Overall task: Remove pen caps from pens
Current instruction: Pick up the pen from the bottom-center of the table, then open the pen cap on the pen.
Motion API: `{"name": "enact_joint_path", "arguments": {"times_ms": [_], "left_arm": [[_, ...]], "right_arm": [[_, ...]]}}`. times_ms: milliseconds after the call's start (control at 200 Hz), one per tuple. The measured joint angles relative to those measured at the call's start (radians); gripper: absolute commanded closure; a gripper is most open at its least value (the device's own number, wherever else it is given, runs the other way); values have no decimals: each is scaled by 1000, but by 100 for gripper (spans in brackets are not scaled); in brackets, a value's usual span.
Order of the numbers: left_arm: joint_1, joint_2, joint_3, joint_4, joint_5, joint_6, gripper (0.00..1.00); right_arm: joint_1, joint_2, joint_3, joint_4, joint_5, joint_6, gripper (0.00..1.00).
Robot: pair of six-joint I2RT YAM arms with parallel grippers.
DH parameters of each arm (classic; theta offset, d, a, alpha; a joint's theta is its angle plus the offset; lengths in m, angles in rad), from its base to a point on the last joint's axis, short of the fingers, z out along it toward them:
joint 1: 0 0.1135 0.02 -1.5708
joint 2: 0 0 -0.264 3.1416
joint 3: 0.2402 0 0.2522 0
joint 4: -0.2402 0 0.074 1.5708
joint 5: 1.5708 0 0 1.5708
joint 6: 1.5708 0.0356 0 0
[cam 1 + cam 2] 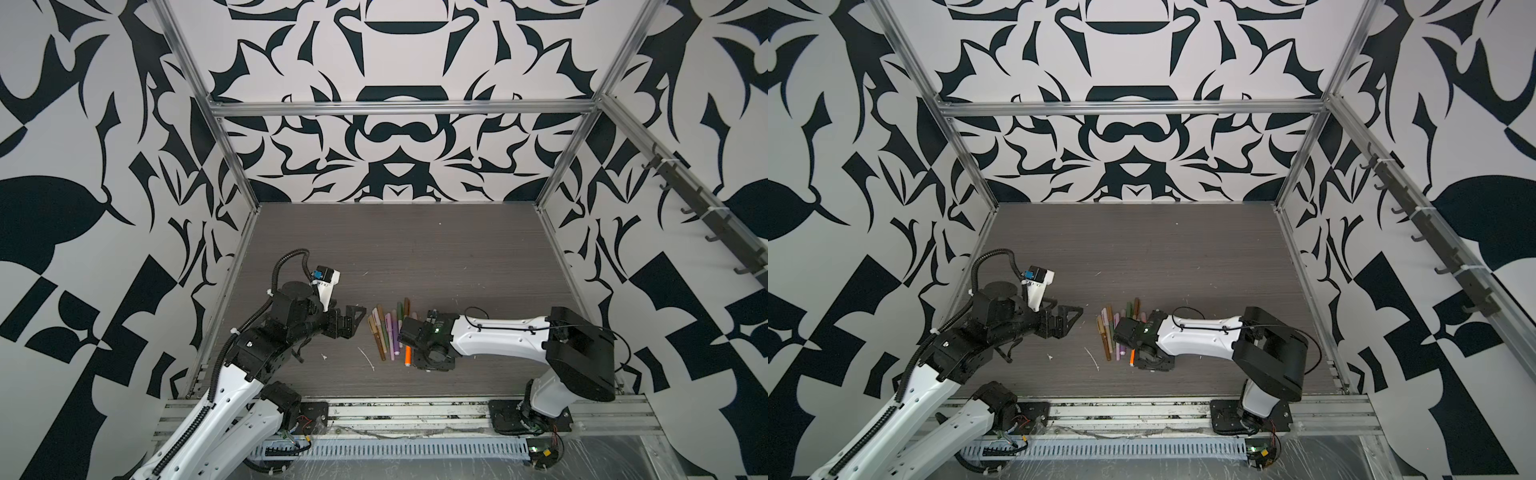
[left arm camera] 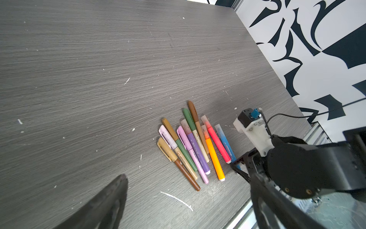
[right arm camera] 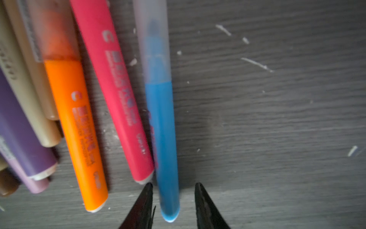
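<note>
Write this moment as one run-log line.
right pincer: open, straddling blue pen | left pincer: open, empty | blue cap: on

Slim capped felt-tip pens [image 2: 190,146] lie side by side on the grey wood-grain table [image 2: 79,79]; the black left gripper [image 1: 355,320] sits left of them, apart; the black right gripper [image 3: 173,185] flanks the blue plastic pen [image 3: 164,128] at their right end.

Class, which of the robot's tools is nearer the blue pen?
Right. The right tool straddles the blue pen at its end; the left tool hangs apart, beyond the other pens.
</note>
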Motion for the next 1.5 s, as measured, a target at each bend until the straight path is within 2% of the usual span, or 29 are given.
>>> {"name": "enact_joint_path", "arguments": {"times_ms": [230,450,500,645,720,785,890,995,1125,1180,1220,1315,1500], "left_arm": [[0,4,-3,16,0,-11,1],[0,71,4,35,15,-86,1],[0,119,22,35,27,-117,1],[1,304,126,48,87,-201,0],[1,389,198,58,134,-238,7],[1,474,278,67,187,-257,12],[2,612,414,63,270,-255,12],[2,688,485,63,324,-235,12],[2,684,490,66,357,-223,14],[2,681,490,71,367,-227,14],[2,680,490,80,370,-234,19],[2,672,480,123,373,-269,20],[2,661,465,199,390,-331,22]], "right_arm": [[0,1,-19,6,-5,-5,64],[-33,-21,-38,44,-23,-52,96],[-65,-41,-48,37,-27,-89,100],[-229,-152,-58,-31,-35,-203,100],[-327,-216,-34,-85,-42,-283,100],[-410,-242,21,-132,-61,-374,100],[-496,-207,158,-175,-140,-538,100],[-506,-143,279,-165,-252,-693,100],[-505,-118,331,-122,-392,-820,100],[-505,-121,333,-105,-444,-853,100],[-504,-121,333,-91,-480,-875,100],[-504,-121,333,-73,-541,-920,100],[-504,-127,339,-75,-580,-973,100]]}}
